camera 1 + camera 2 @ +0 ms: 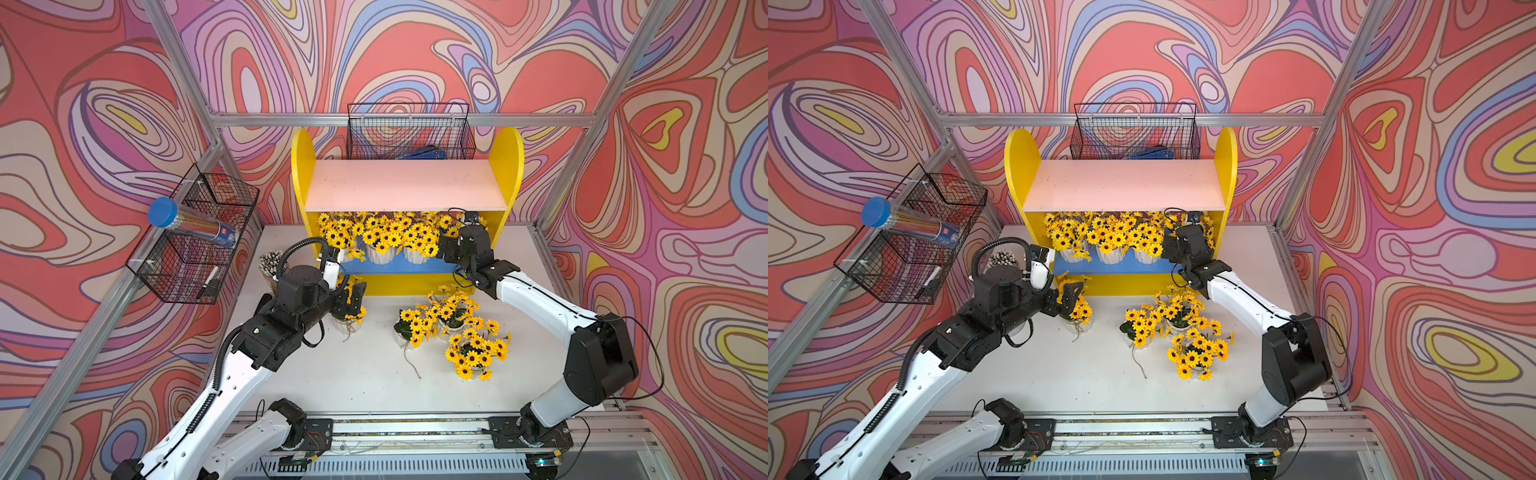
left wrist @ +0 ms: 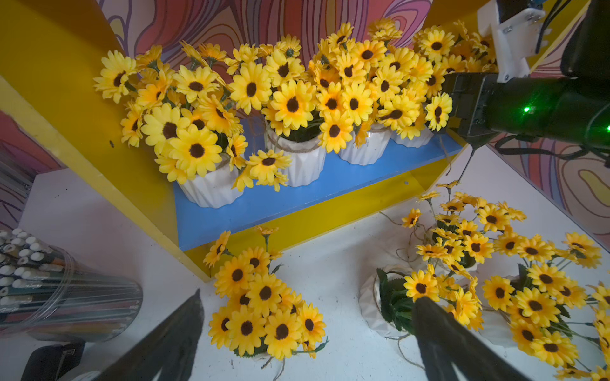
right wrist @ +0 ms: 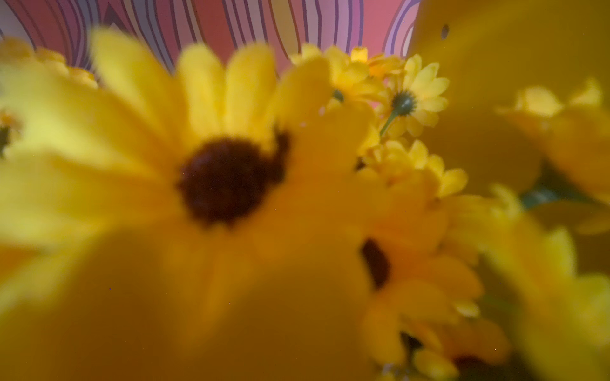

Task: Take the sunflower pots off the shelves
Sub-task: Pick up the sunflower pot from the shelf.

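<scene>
Hovering, left fingers (image 2: 178, 333) spread, over a sunflower pot (image 2: 264, 313) on the tabletop (image 2: 333, 280); thrust into the shelves (image 1: 303, 166), right fingers (image 1: 448, 248) wide (tips hidden).

Shelves (image 1: 302, 166): side panels were recorded as yellow. Upper board (image 1: 403, 185) was noted as pale pink, lower board (image 1: 399, 267) as blue.
Sunflower pots (image 2: 298, 168): white ribbed bodies were banded with tan twine. Petals were yellow, centres dark brown, leaves green.
Worktop (image 1: 365, 382): was listed as plain white.
Walls (image 1: 83, 124): were covered in swirls of coral red, lilac, blue, cream and yellow, outlined in dark purple.
Wire baskets (image 1: 409, 133): were entered as black mesh.
Tube (image 1: 193, 225): clear, was capped in blue.
Arms (image 1: 237, 382): white shells were paired with black joints.
</scene>
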Motion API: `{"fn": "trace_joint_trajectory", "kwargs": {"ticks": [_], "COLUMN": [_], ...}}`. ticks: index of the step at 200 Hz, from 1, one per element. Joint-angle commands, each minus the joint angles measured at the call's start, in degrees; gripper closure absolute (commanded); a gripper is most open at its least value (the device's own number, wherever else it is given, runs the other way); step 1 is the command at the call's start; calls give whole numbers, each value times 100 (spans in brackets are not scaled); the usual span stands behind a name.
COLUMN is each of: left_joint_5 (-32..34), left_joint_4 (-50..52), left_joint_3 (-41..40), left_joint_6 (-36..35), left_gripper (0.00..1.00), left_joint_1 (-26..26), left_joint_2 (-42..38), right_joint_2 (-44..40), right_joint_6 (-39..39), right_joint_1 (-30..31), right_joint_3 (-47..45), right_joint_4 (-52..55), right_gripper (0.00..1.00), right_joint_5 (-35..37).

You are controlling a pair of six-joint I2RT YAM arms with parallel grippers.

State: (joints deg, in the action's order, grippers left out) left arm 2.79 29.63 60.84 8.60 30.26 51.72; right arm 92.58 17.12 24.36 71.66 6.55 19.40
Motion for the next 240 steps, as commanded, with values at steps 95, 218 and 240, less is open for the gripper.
{"fn": "trace_joint_trajectory", "kwargs": {"ticks": [95,218,240], "left_joint_5": [-112,-78,-77], "left_joint_4": [-155,-178,-197], "left_joint_3": [-107,-136,-125], "left_joint_6": [-16,-60,-34], "left_gripper": [0,0,0], "left_joint_1": [-55,-55,-54], "left_joint_2": [-110,-119,-95], "right_joint_2": [364,339,236], "right_joint_6": [-271,-450,-464], "right_joint_1": [14,9,16], "right_joint_3": [61,-98,-173], "right_joint_4": [-228,-538,-605], "right_gripper": [8,34,36], "right_joint_5": [230,55,66]}}
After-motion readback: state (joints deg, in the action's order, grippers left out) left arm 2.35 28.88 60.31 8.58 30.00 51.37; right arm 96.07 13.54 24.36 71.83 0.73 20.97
